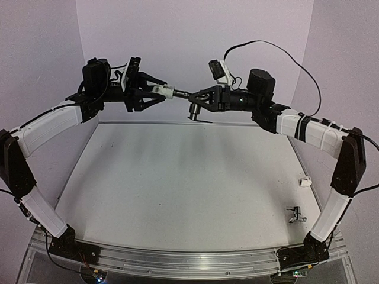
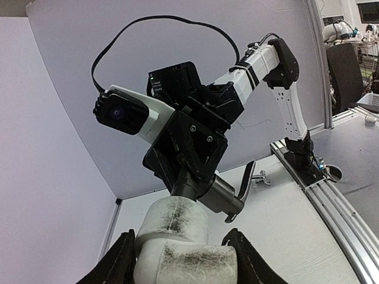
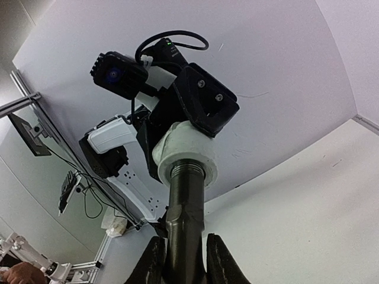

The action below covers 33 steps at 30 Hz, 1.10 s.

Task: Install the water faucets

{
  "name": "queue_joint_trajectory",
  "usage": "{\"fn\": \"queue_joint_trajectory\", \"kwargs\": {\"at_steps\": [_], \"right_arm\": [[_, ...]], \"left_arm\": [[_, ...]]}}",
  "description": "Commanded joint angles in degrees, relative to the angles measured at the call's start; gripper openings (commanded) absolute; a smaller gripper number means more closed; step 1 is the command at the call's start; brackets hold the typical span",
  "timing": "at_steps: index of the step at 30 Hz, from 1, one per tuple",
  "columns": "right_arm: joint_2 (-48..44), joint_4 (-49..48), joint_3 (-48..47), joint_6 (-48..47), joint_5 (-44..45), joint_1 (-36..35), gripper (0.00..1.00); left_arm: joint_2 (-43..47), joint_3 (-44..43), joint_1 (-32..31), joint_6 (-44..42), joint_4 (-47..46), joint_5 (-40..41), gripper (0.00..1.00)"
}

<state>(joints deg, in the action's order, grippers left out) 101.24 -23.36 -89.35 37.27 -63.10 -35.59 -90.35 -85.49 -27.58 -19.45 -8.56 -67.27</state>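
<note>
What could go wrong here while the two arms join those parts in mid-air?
The dark faucet, held by the right gripper, may enter the white fitting in the left gripper crooked and cross-thread. Both parts hang well above the table; a slipped grip would drop them.

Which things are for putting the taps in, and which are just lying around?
For the job: dark faucet in right pincer; white fitting in left pincer; silver faucet on the table.
Also for the job: small white piece by the table's right edge.
</note>
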Motion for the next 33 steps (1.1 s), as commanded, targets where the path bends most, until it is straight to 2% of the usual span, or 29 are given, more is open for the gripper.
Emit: {"fn": "queue_joint_trajectory", "kwargs": {"at_steps": [1,12,23,26,27,33], "right_arm": [[0.5,-11.5,-5.8,8.3,2.3,-1.3,0.0],[1.3,-12.7,-7.8,15.2,2.2,-1.3,0.0],[1.6,-14.5,-6.9,17.2,5.3,-1.3,0.01],[0.7,-14.5,-5.3,16.2,6.9,-1.2,0.07],[0.3,-14.5,-4.4,16.0,7.7,-1.1,0.12],[-2.2,-13.6,-0.5,14.9,11.7,0.1,0.56]], "left_arm": [[-1.3,0.3,-2.8,-8.4,2.1,-8.6,0.0],[-3.3,-1.6,-2.1,-19.4,1.9,-15.8,0.0],[-4.6,-3.0,1.1,-23.0,2.0,-16.3,0.0],[-4.9,-3.7,1.1,-21.4,2.1,-16.2,0.0],[-4.8,-3.6,1.1,-21.0,2.1,-15.7,0.0],[-3.8,-2.3,1.1,-18.5,2.1,-12.9,0.0]]}}
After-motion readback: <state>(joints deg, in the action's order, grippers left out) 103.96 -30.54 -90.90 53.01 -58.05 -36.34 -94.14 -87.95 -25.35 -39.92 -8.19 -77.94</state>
